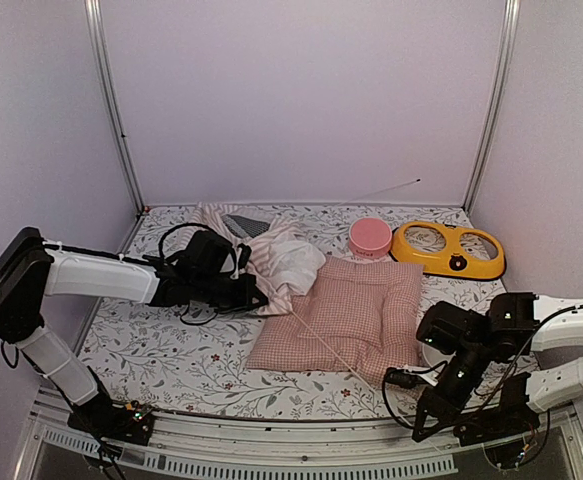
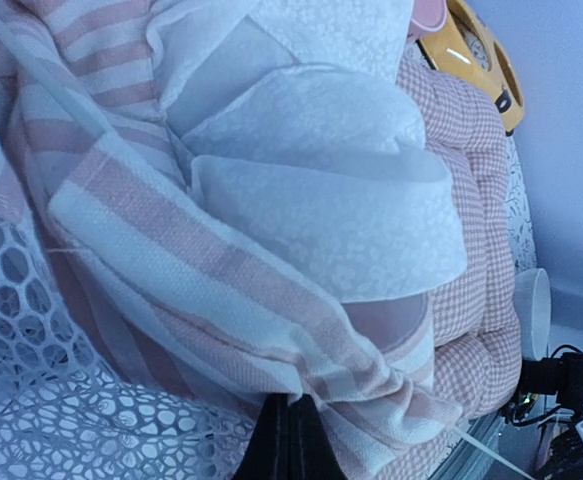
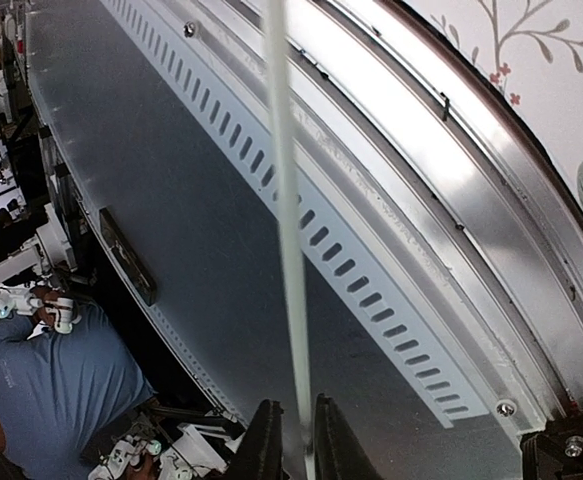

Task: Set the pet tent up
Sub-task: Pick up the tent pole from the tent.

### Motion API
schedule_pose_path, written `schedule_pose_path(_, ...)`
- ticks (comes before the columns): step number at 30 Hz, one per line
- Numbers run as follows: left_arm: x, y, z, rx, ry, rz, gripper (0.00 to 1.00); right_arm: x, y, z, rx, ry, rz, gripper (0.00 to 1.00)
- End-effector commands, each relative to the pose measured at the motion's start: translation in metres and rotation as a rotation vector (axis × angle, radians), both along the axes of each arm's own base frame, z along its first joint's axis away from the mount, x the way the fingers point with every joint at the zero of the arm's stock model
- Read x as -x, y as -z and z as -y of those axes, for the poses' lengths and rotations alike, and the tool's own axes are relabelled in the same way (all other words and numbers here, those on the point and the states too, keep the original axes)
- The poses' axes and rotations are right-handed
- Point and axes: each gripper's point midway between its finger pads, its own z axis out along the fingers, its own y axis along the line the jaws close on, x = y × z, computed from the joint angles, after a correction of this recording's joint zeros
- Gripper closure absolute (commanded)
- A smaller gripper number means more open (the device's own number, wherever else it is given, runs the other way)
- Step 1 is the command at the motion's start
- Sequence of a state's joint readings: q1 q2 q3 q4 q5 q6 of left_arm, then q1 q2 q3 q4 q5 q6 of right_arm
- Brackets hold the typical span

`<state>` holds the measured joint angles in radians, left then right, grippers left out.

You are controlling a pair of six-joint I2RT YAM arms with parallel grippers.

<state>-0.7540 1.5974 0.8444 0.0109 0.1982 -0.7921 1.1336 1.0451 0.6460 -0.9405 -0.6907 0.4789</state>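
floral table (image 1: 171, 360): pet tent (image 1: 271, 260) lies collapsed, bunched at my left claw (image 2: 289, 440), which pinches its striped fabric. right claw (image 3: 296, 450) nips a thin white pole (image 3: 286, 200). i judge setup barely begun.

pet tent (image 1: 271, 255), pink-and-white striped fabric, collapsed in a crumpled heap, thin white pole (image 1: 333, 350) trailing out

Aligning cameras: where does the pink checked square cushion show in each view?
Top external: pink checked square cushion lies centre, right of the crumpled pink-and-white striped fabric tent.
Left wrist: cushion at right, partly behind the tent fabric.
Right wrist: not in view.
Shared landmark: yellow plastic double-bowl pet feeder, top right in the left wrist view.
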Motion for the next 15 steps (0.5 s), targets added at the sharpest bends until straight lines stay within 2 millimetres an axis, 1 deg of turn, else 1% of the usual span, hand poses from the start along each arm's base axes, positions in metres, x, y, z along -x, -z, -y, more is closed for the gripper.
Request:
schedule_pose_path(1,-0.006,-0.010,0.000,0.014,0.002,0.027,1.00,0.002,0.002,-0.001,-0.011,-0.020,0.002,0.90)
schedule_pose_path(5,-0.006,-0.013,-0.001,0.018,0.003,0.034,1.00,-0.001,-0.001,-0.005,-0.022,-0.026,0.014,1.00)
schedule_pose_path(7,-0.006,-0.015,-0.001,0.020,0.006,0.040,1.00,-0.003,-0.005,-0.009,-0.037,-0.029,0.027,1.00)
schedule_pose_path(11,-0.005,-0.021,-0.001,0.026,0.010,0.056,1.00,-0.011,-0.020,-0.021,-0.088,-0.032,0.075,1.00)
schedule_pose_path(15,-0.003,-0.034,0.002,0.058,0.033,0.096,1.00,-0.024,-0.035,-0.036,-0.136,-0.029,0.136,1.00)
